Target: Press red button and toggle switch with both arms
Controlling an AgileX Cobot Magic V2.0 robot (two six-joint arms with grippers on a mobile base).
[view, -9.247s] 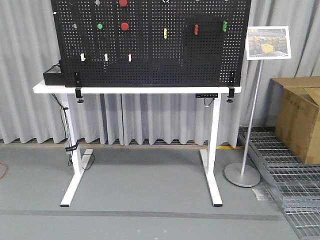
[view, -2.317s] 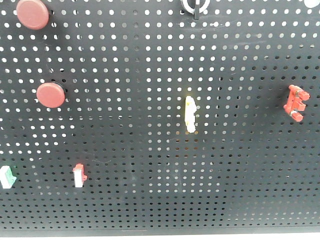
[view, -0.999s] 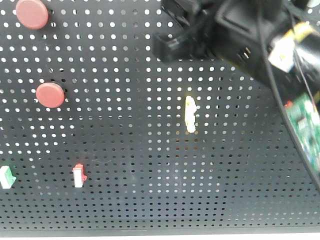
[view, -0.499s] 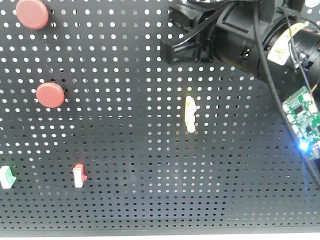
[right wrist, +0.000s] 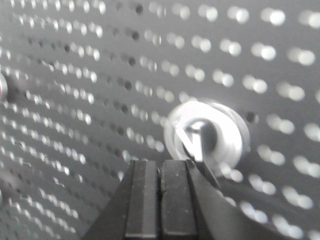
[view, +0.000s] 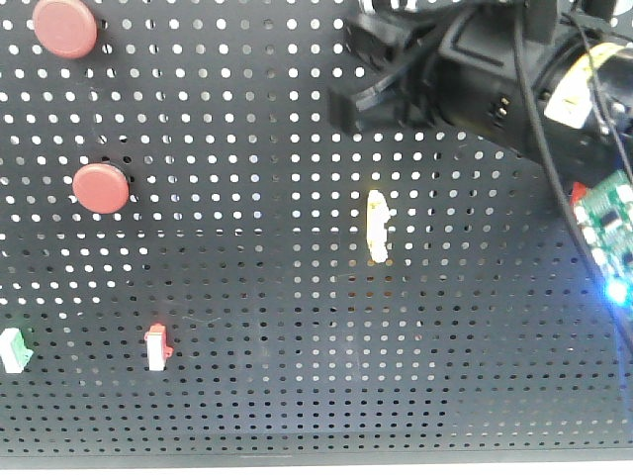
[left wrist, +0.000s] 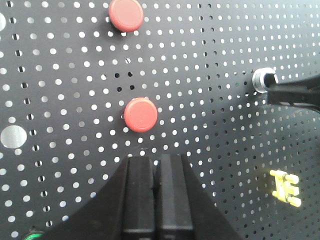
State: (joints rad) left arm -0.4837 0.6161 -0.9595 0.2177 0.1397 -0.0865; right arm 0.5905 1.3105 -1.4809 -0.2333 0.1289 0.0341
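The black, blocky left hand (left wrist: 156,165) had its 2 fingers pressed flat together with nothing between them. Just above its tips, near but apart, sat a round red plastic button (left wrist: 140,114) on the black perforated metal pegboard (left wrist: 210,45). A 2nd red button (left wrist: 126,14) sat further above that hand.

The right hand (right wrist: 160,167) was likewise closed and empty. Its tips were at a round silver metal toggle switch; blur hid whether they touched it.

The small, bright red, ridged plastic piece lay down and to the right of the right hand's tips, back beside its wrist. In the front view only a sliver of red showed at the edge of the arm's green circuit board (view: 605,223). Neither wrist view held it. A pale yellow-white plastic lever (view: 377,226) stood below the right hand, well apart from it.

The right hand pointed at the silver toggle switch, the right control. Its wrist, board and cables could brush the red plastic piece, which sat out of the wrist camera's sight.

The left hand seemed lined up a little low. A straight push might catch the button's lower rim and skid onto the pegboard without depressing it.
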